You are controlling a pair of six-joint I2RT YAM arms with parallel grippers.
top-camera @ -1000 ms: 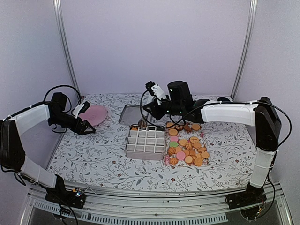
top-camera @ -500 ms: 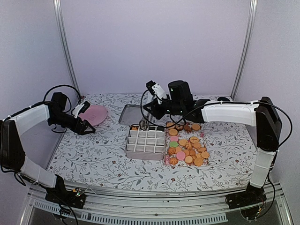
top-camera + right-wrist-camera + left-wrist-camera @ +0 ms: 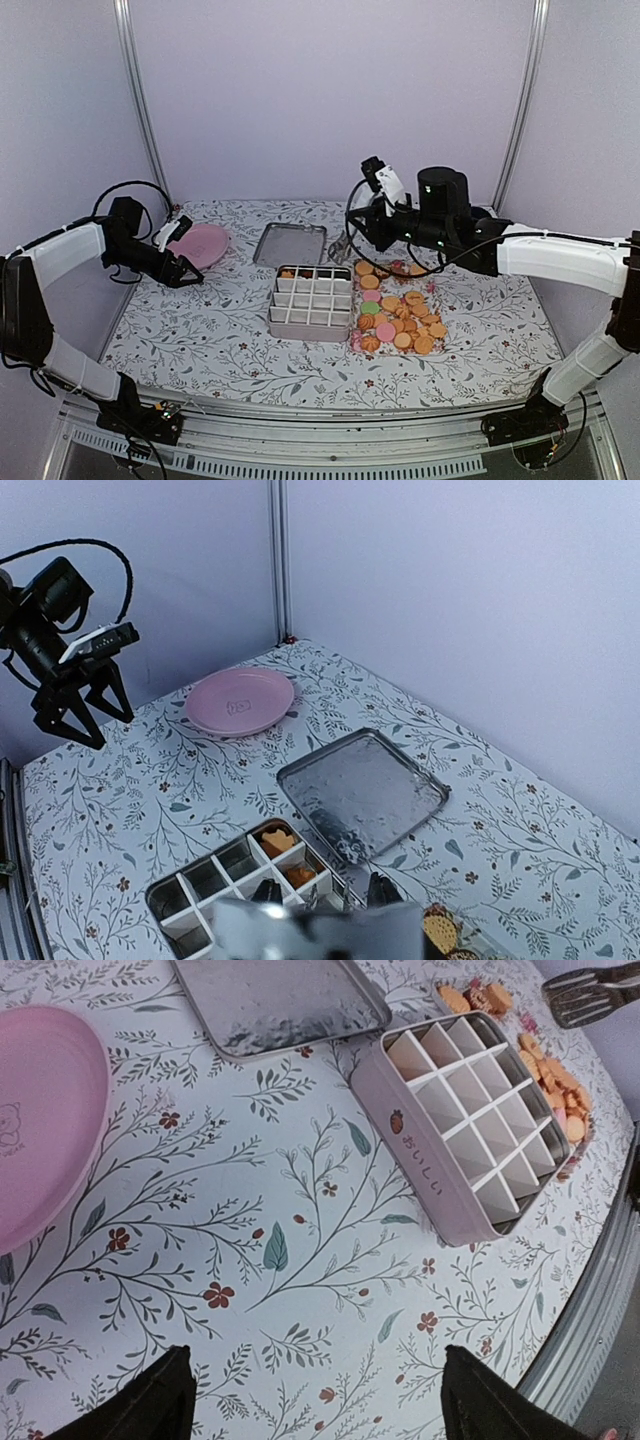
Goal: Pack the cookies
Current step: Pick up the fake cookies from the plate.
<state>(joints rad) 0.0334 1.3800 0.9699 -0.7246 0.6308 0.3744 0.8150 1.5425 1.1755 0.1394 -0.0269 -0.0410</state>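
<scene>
The cookies (image 3: 400, 315) lie in a heap on a patterned sheet right of the divided pink box (image 3: 312, 303); most are orange, a few pink, green or brown. Two orange cookies (image 3: 277, 840) sit in cells of the box's far row. My right gripper (image 3: 362, 228) hovers above the box's far right corner, shut on metal tongs (image 3: 343, 247), whose tines also show in the left wrist view (image 3: 590, 990). In the right wrist view the right gripper (image 3: 322, 890) is half hidden by the blurred tongs. My left gripper (image 3: 185, 275) is open and empty over the cloth (image 3: 315, 1380).
A silver lid (image 3: 290, 243) lies behind the box. A pink plate (image 3: 200, 243) rests at the far left, beside my left gripper. The box (image 3: 470, 1130) and lid (image 3: 280, 1000) also show in the left wrist view. The flowered cloth covers the table; walls close three sides.
My right arm has lifted from the box's far row and swung up and to the right with the tongs. The left arm has not moved.
</scene>
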